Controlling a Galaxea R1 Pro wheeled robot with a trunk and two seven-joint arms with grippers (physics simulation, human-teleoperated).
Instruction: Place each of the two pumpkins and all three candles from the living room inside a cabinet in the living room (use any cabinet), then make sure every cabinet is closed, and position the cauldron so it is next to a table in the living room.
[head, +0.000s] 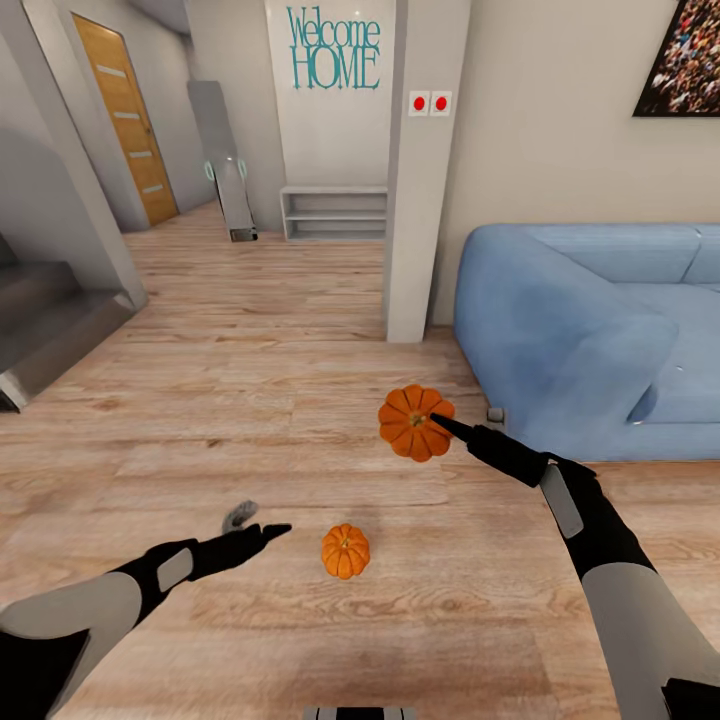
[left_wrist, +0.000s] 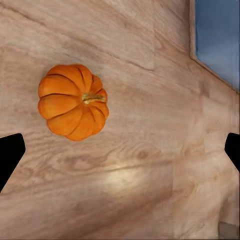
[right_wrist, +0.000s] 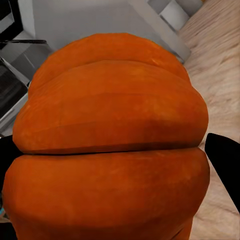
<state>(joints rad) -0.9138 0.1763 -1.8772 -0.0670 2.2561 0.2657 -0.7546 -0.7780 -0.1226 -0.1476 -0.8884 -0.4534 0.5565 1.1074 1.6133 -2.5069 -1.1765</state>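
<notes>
Pumpkin-gathering is underway — the right gripper (head: 447, 424) is holding one ribbed, bright-orange pumpkin (head: 415, 421) clamped in its jaws above the pale wood-plank floor (head: 250, 400), near the blue fabric sofa (head: 600, 330), while the left gripper (head: 262, 527), jaws apart, is hovering beside the second smooth-lobed pumpkin (head: 345, 551) lying farther from that sofa — likely needing to descend and close next.

Two ribbed orange pumpkins (head: 416, 422) (head: 345, 551), pale wood-grain floor (head: 250, 400), blue sofa (head: 590, 330).
</notes>
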